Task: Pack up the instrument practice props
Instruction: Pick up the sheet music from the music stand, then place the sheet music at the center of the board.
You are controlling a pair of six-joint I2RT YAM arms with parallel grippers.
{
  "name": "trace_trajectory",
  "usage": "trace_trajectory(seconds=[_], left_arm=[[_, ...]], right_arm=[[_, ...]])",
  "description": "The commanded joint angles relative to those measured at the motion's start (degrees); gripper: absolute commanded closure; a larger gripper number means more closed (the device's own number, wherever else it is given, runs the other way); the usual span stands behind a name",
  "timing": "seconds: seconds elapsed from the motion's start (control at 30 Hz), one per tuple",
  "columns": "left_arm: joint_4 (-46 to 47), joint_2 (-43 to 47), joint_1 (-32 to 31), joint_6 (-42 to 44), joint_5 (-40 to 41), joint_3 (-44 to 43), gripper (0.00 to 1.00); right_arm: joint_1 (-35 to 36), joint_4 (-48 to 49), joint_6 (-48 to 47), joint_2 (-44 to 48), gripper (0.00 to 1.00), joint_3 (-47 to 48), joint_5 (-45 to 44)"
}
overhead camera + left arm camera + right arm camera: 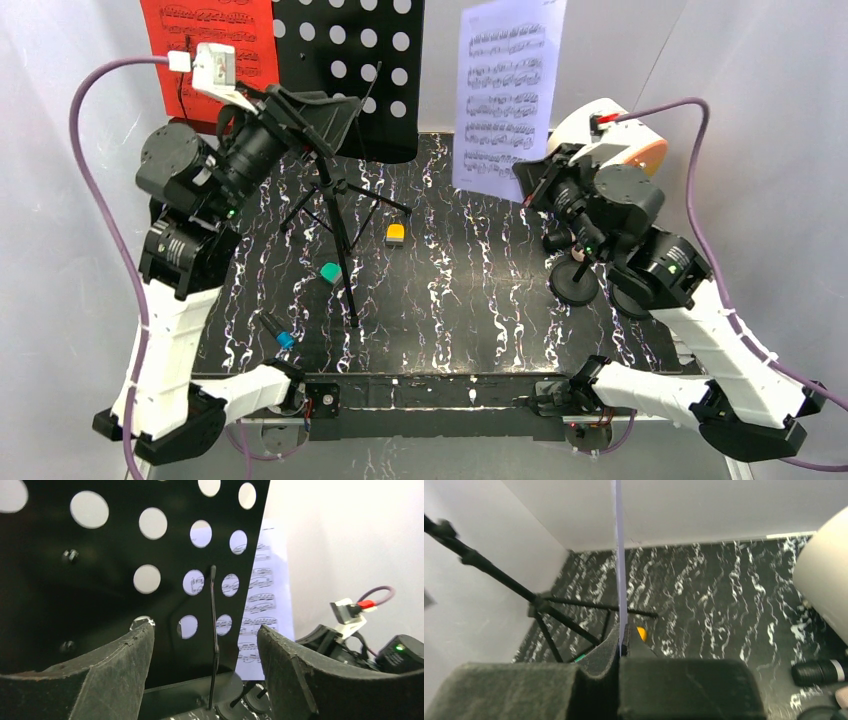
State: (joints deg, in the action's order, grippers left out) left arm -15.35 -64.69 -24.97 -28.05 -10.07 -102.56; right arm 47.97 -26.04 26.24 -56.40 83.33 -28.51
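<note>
Sheet clamped on the right, open fingers facing the rack on the left

The right pincer [621,645] is closed flat on the lower edge of the white sheet [619,555]. In the wrist view the sheet rises edge-on from between the fingers. Seen from above, it stands upright over the far right of the counter [470,300], just beside the rack [350,70].

The left pincer [205,630] stands wide, with nothing between its pads. The rack's perforated plate fills the wrist view just ahead of it, and a thin wire clip stands upright on the plate in line with the gap. Whether a finger touches the plate cannot be told. The rack stands on its tripod at the far left-centre of the counter, legs spread.

The red sheet [205,50] shows at the far left, beside the rack's plate, with its lower corner hidden behind the left arm.

A black mic [819,672] lies on the counter at the lower right of the right wrist view, below the cylinder [824,570]. A round base [575,288] sits on the counter, partly under the right arm.

An orange block [396,234] and a teal block [330,272] lie near the tripod's legs, apart from each other
</note>
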Motion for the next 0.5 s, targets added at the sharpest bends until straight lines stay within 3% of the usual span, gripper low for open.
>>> trace_trajectory(seconds=[0.0, 0.27, 0.47], left_arm=[[-3.0, 5.6, 0.0, 3.7, 3.1, 2.9, 0.26], [-11.0, 20.8, 0.0, 9.5, 15.8, 17.8, 0.21], [-16.2, 34.4, 0.0, 9.7, 24.2, 33.3, 0.17]], right_arm=[[-0.3, -3.4, 2.8, -0.8, 0.99, -2.7, -2.1], [-0.3, -4.2, 2.8, -6.7, 0.99, -6.4, -1.5], [-2.1, -4.4, -1.9, -16.9, 0.99, -3.5, 1.1]])
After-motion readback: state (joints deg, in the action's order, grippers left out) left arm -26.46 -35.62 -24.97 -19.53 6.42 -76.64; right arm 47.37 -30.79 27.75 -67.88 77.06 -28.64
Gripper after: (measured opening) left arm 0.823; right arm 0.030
